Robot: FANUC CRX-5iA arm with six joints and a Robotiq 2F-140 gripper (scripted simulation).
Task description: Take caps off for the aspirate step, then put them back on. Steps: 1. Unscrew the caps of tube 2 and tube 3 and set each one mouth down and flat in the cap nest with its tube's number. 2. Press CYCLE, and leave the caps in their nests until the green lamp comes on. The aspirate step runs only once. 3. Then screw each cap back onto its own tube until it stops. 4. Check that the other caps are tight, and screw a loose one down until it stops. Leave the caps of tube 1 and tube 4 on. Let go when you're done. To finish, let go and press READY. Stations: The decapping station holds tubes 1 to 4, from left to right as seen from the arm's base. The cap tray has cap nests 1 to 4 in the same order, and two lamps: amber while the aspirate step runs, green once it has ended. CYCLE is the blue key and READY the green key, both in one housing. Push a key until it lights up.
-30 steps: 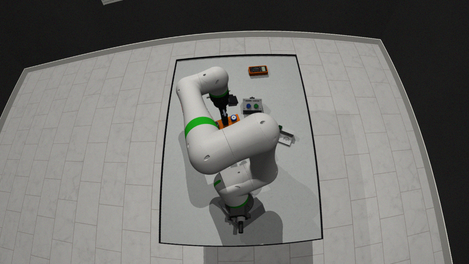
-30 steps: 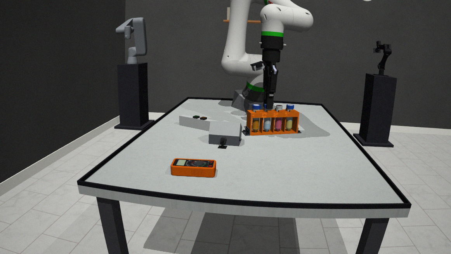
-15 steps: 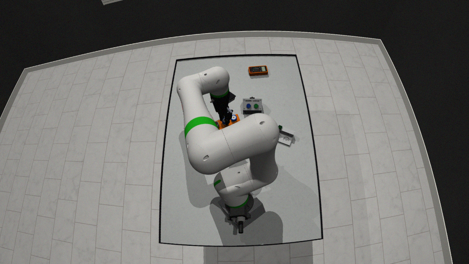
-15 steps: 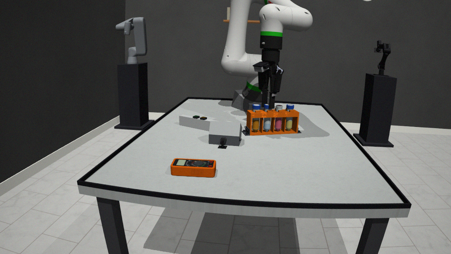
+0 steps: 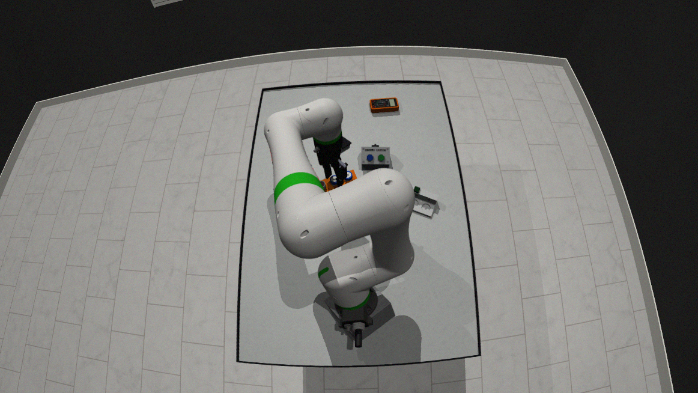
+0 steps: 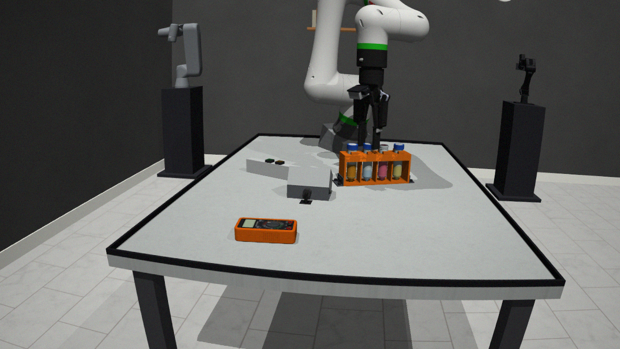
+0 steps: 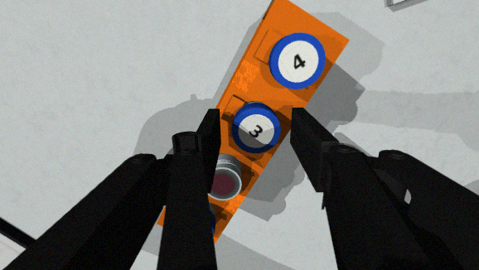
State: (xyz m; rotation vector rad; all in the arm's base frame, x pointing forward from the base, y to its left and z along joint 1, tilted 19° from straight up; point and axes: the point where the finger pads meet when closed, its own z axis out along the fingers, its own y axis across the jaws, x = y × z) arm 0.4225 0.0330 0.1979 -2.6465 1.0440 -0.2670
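Observation:
The orange tube rack (image 7: 265,108) lies below my gripper (image 7: 255,126). The gripper is open, with one finger on each side of the blue cap marked 3 (image 7: 255,129) and a small gap on both sides. The cap sits on top of its tube. Cap 4 (image 7: 297,61) sits on its tube further along the rack. Tube 2 (image 7: 224,182) has no cap and shows pink liquid in its open mouth. Tube 1's cap is mostly hidden behind my left finger. In the exterior view the gripper (image 6: 372,137) hangs straight down over the rack (image 6: 375,168).
The grey key housing (image 5: 375,157) with the blue and green keys stands next to the rack. The cap tray (image 5: 423,205) is partly hidden by the arm. An orange multimeter (image 6: 265,229) lies near the table's far edge. Two black pedestals stand beside the table.

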